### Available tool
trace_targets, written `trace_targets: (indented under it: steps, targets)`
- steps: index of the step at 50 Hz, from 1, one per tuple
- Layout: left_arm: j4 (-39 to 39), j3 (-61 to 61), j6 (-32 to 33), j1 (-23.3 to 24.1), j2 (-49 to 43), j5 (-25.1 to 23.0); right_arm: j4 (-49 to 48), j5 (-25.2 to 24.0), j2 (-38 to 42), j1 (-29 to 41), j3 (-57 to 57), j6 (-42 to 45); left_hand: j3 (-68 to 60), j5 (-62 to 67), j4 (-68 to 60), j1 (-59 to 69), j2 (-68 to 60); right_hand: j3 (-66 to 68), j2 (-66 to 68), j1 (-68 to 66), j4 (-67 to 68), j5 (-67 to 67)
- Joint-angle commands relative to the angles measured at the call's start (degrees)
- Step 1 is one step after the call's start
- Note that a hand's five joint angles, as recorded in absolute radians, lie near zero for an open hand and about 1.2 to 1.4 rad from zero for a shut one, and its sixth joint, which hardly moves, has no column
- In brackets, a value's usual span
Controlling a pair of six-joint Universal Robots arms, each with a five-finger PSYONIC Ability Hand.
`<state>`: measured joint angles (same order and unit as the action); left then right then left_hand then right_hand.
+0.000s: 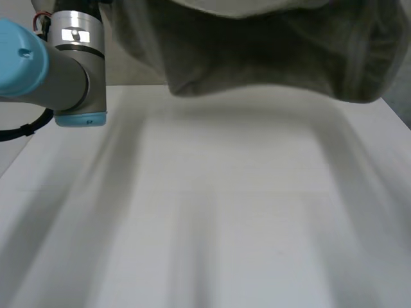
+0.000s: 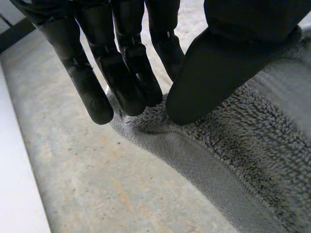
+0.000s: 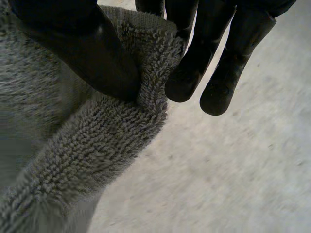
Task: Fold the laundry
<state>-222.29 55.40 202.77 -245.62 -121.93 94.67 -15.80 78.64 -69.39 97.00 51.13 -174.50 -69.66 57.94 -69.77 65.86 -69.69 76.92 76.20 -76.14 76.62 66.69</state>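
1. Step in hand, as judged: lift-and-spread ahead of the first fold. Holding grey terry towel (image 1: pixel 270 58) up over the white table (image 1: pixel 225 224), apparently clear of the tabletop, lower edge sagging mid-span.
2. Left hand (image 2: pixel 121 73): pinching the towel's hemmed edge between thumb and near-straight fingers. Likely at a corner, can't confirm.
3. Right hand (image 3: pixel 92 53): same grip, with a fold of the hem nipped between thumb and fingertips, and cloth trailing under the palm.
4. Next move probably calls for drawing the hands apart to take out the sag, then lowering the towel flat onto the table without loosening either pinch.
5. Head view gives the towel's hang above the table, with the left arm (image 1: pixel 64 70) over the table's left side. Wrist views give the actual pinch points and the loop texture.
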Motion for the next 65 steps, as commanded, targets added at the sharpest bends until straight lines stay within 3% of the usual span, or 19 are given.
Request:
trace_targets:
  steps: [1, 5, 8, 18, 24, 26, 33, 40, 51, 59, 65]
  targets:
    - [1.24, 18.29, -2.12, -1.44, 4.15, -0.36, 14.64, -11.46, 0.48, 0.20, 10.54, 6.69, -10.34, 12.06, -10.23, 14.14, -10.31, 3.08, 3.80, -3.86, 3.38, 3.31]
    - [1.16, 28.01, -2.12, -3.29, 4.94, -1.24, 15.71, -15.35, -0.04, -0.23, 23.01, 17.40, -10.34, 12.06, -10.23, 14.14, -10.31, 3.08, 3.80, -3.86, 3.38, 3.31]
    - [0.72, 36.80, -1.94, -5.13, 5.65, -3.62, 15.71, -15.53, -0.13, -0.33, 30.49, 24.35, -10.34, 12.06, -10.23, 14.14, -10.31, 3.08, 3.80, -3.86, 3.38, 3.31]
    - [1.15, 56.73, -1.68, -7.33, 7.92, -14.95, 15.80, -15.54, -0.48, -1.37, 46.06, 35.10, -10.34, 12.06, -10.23, 14.14, -10.31, 3.08, 3.80, -3.86, 3.38, 3.31]
    - [1.33, 61.58, -1.59, -9.53, 13.38, -15.83, 15.63, -15.71, -5.03, -5.59, 51.17, 34.49, -5.49, 7.21, -5.37, 9.29, -5.45, 3.08, 3.80, -3.86, 3.38, 3.31]
    - [1.86, 63.25, -1.59, -11.28, 17.49, -15.92, 15.19, -15.80, -6.62, -6.99, 52.14, 33.80, 20.96, -19.24, 21.07, -17.16, 20.99, 3.08, 3.80, -3.86, 3.38, 3.31]
    - [3.00, 63.61, -1.68, -12.43, 21.73, -16.53, 11.32, -15.71, -8.04, -11.22, 53.29, 27.29, 36.38, -34.66, 36.49, -32.58, 36.41, 3.08, 3.80, -3.86, 3.38, 3.31]
    - [3.27, 63.34, -1.68, -13.40, 20.94, -16.62, 8.42, -16.50, -7.34, -14.65, 53.73, 18.77, 37.24, -35.52, 37.35, -33.44, 37.27, 3.08, 3.80, -3.86, 3.38, 3.31]
    - [4.94, 65.63, -1.76, -13.66, 18.30, -18.21, 7.45, -17.20, -6.19, -15.00, 54.08, 17.79, 37.24, -35.52, 37.35, -33.44, 37.27, 3.08, 3.80, -3.86, 3.38, 3.31]
    - [13.44, 67.03, -1.68, -13.92, 20.40, -25.23, 6.57, -17.20, -6.11, -15.00, 54.69, 17.88, 36.06, -34.34, 36.18, -32.26, 36.10, 3.08, 3.80, -3.86, 3.38, 3.31]
    - [19.70, 66.86, -1.59, -14.01, 22.87, -26.03, 6.40, -17.20, -6.11, -15.00, 55.05, 17.88, 36.23, -34.51, 36.34, -32.43, 36.26, 3.08, 3.80, -3.86, 3.38, 3.31]
